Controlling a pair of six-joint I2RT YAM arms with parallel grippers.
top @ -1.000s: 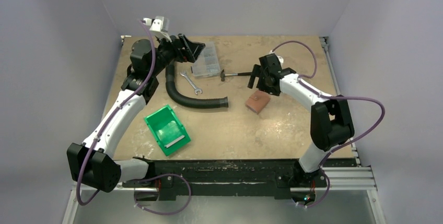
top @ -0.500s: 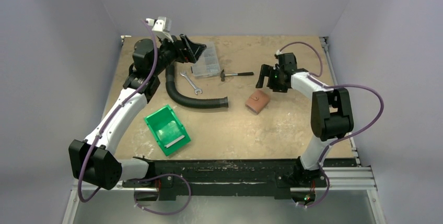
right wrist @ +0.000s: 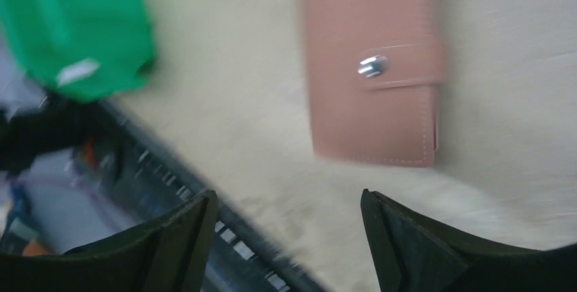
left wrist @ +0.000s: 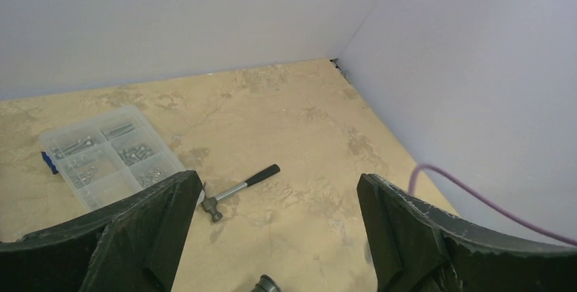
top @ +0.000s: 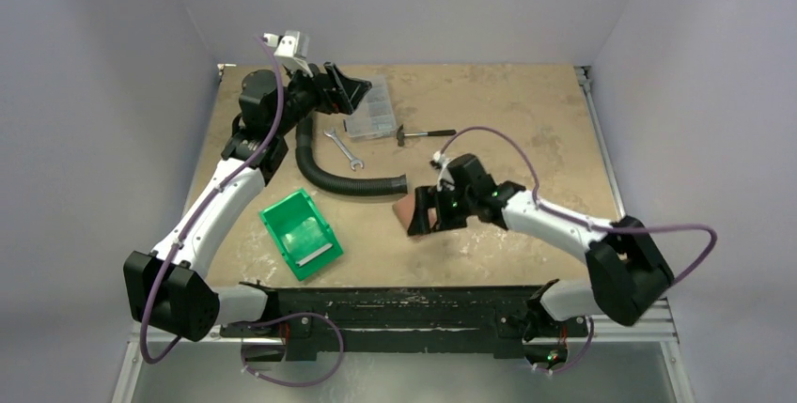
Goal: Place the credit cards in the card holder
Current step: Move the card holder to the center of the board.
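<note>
Two tools stood spread, holding nothing. Far left of the card holder (right wrist: 371, 101) hung the left tool (top: 350, 88). The card holder lay shut on the worktop (top: 526, 112), just ahead of the nearer right tool (right wrist: 286, 200), its long axis running away from that tool.

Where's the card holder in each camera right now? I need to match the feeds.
Top external: centre; only a reddish-brown edge of the card holder shows, left of the right gripper.
Left wrist: not in it.
Right wrist: upper right of centre, closed, clasp side up.
Shared landmark: the green bin, left of the holder in both those views.
</note>
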